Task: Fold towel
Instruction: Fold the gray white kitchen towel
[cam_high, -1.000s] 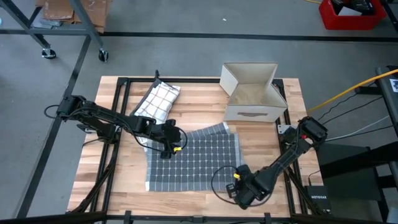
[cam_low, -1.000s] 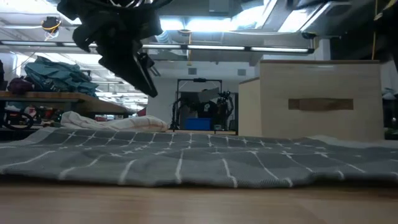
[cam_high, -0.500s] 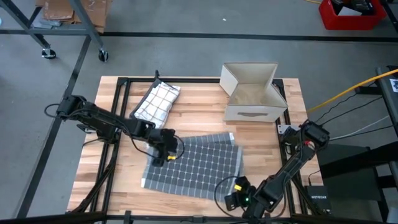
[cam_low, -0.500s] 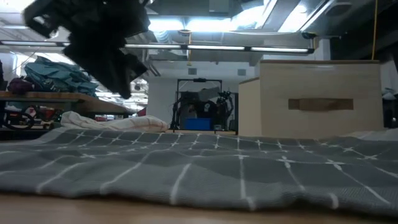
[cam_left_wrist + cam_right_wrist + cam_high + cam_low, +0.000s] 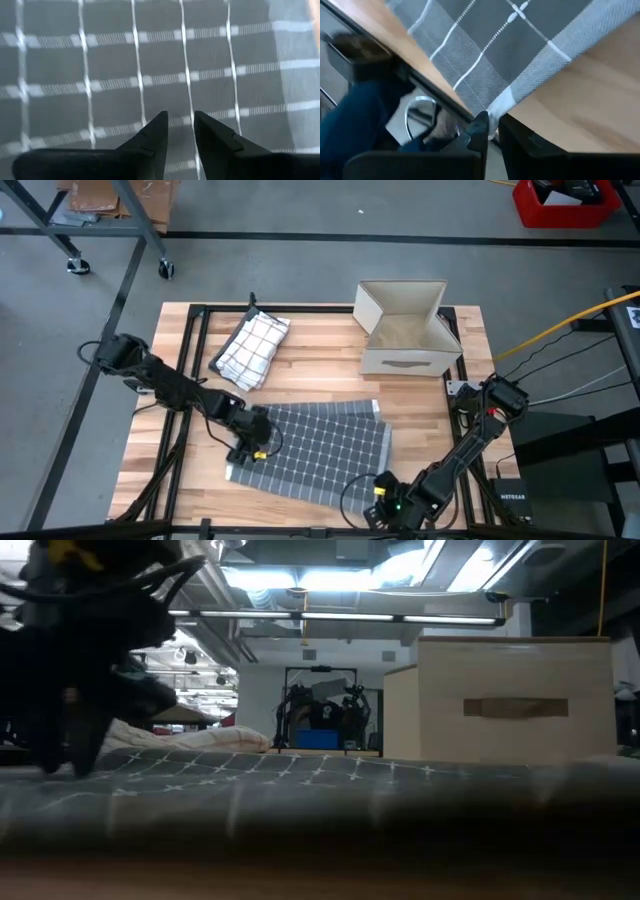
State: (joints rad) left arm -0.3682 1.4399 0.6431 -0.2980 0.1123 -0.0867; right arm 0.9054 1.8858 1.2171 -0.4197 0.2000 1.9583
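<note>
A grey towel (image 5: pixel 320 442) with a white grid lies spread on the wooden table, skewed, and its near right corner reaches the table's near edge. My right gripper (image 5: pixel 385 502) (image 5: pixel 493 125) is at that edge, shut on the corner. My left gripper (image 5: pixel 248 452) (image 5: pixel 181 125) (image 5: pixel 60 755) points down over the towel's (image 5: pixel 150 60) left part. Its fingers stand a small gap apart, with only flat cloth seen between them. My left gripper has its fingertips (image 5: pixel 157 127) right at the towel's surface near its left edge; I cannot tell whether they touch it. My right gripper pinches the towel's hemmed near right corner (image 5: pixel 502 102) between its two fingers. They come slanting down from the table's right side. The corner sits at the table's near edge, and the rest of the towel lies on the wood.
An open cardboard box (image 5: pixel 405 330) (image 5: pixel 515 695) stands at the far right. A folded white checked towel (image 5: pixel 250 348) (image 5: pixel 185 737) lies at the far left. Black frame rails run along the table's sides. Bare wood shows between the towel and the box.
My right gripper has gone toward the table's near edge with the towel's corner, dragging the towel nearer. The far right corner is still turned up a little. My left gripper has moved down and toward the near left, over the towel's left part.
</note>
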